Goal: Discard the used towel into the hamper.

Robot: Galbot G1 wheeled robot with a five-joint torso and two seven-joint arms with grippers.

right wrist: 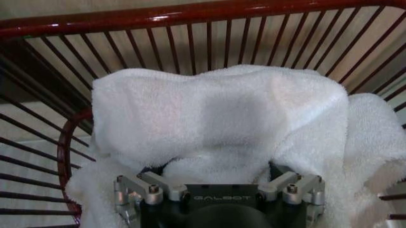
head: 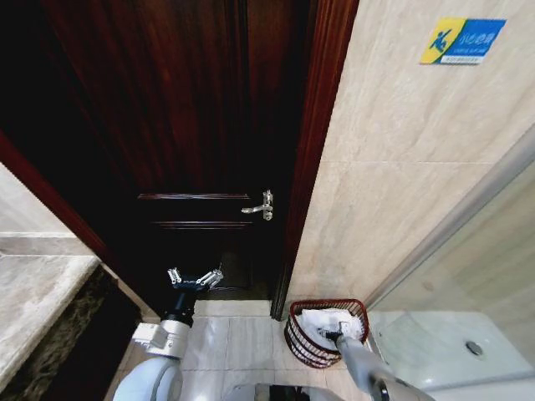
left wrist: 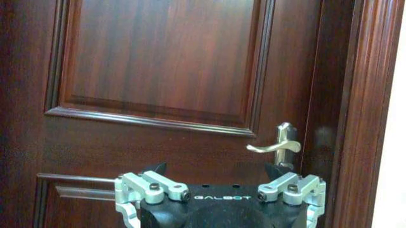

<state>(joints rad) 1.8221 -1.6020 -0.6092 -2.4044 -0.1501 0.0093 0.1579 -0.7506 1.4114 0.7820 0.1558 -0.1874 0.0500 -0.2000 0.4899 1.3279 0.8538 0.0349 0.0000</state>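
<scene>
The towel (right wrist: 216, 118) hides the right gripper's (right wrist: 219, 173) fingertips

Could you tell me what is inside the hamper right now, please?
The hamper holds a white towel, with the right gripper lowered into it. The towel covers the hamper's bottom and the gripper's fingertips.

Both grippers, left gripper (left wrist: 217, 176) and right gripper (right wrist: 217, 176): black housing with white "GALBOT" lettering, bare aluminium finger brackets, dark socket-head screws, black fingertips. Arms are white-grey rounded shells; left wrist section black.
</scene>
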